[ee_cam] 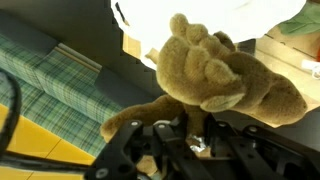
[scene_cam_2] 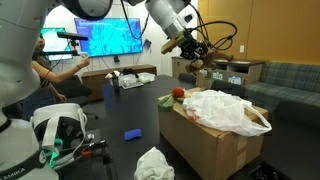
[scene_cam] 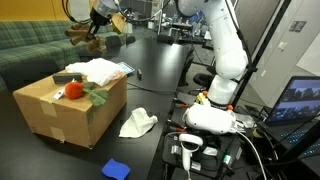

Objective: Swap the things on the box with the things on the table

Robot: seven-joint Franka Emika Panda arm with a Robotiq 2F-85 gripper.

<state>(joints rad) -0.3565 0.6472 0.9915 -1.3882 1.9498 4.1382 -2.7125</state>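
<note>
My gripper [scene_cam: 101, 17] [scene_cam_2: 184, 41] hangs high in the air, shut on a brown plush bear [scene_cam: 88, 36] [scene_cam_2: 201, 58]. In the wrist view the gripper [ee_cam: 190, 135] pinches a limb of the bear [ee_cam: 215, 70], whose body fills the middle. The brown cardboard box [scene_cam: 62, 115] [scene_cam_2: 210, 150] stands on the black table [scene_cam: 165, 70] [scene_cam_2: 125, 110]. A crumpled white plastic bag [scene_cam: 97, 70] [scene_cam_2: 225, 108] and a red thing with green leaves [scene_cam: 74, 90] [scene_cam_2: 178, 93] lie on the box. On the table lie a crumpled white cloth [scene_cam: 138, 123] [scene_cam_2: 153, 163] and a flat blue thing [scene_cam: 116, 168] [scene_cam_2: 131, 133].
A green striped sofa [scene_cam: 30, 45] [ee_cam: 50, 75] stands beyond the table, below the raised bear. The arm's white base [scene_cam: 225, 80] sits at the table's side. A monitor [scene_cam_2: 108, 36] and a seated person [scene_cam_2: 48, 72] are at the far end.
</note>
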